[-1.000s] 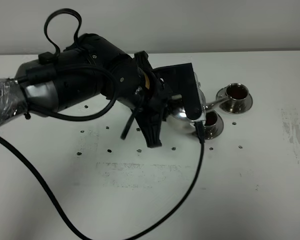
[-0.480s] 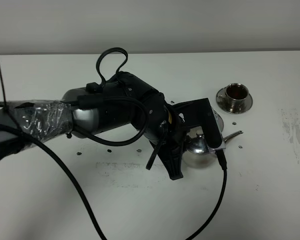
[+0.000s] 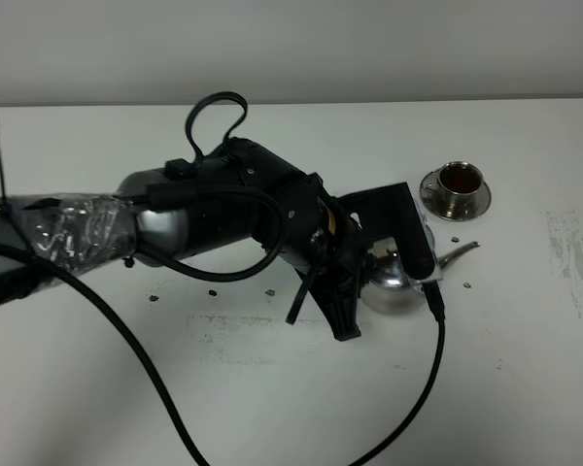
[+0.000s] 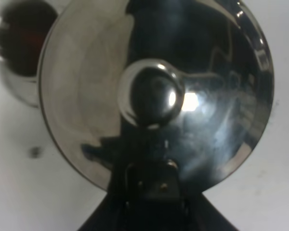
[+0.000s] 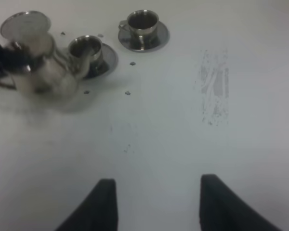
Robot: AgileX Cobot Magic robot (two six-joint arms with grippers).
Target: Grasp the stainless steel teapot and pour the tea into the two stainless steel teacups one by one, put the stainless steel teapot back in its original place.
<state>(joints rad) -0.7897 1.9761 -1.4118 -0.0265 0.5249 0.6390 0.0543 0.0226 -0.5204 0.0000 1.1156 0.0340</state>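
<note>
My left gripper [image 3: 369, 264] is shut on the loop handle of the stainless steel teapot [image 3: 396, 286] and holds it upright, low over the table, with the thin spout [image 3: 462, 254] pointing right. The left wrist view looks straight down on the teapot's domed lid and knob [image 4: 151, 94], with the gripper [image 4: 154, 190] on the handle. One teacup [image 3: 455, 184] stands on its saucer at the back right. The other teacup [image 5: 86, 50] sits just beyond the teapot [image 5: 38, 72]; my arm hides it from above. A round steel base [image 5: 25, 24] lies behind the pot. My right gripper [image 5: 156, 199] hovers open and empty.
My left arm [image 3: 194, 218] and its black cable [image 3: 423, 388] cross the middle of the white table [image 3: 525, 369]. Small dark specks [image 3: 214, 291] dot the surface. A scuffed grey patch [image 5: 214, 86] marks the table at the right.
My left arm has carried the teapot away from the back right teacup, forward and down, and levelled it. In the last half second it drifted slightly right. The right gripper has not moved.
</note>
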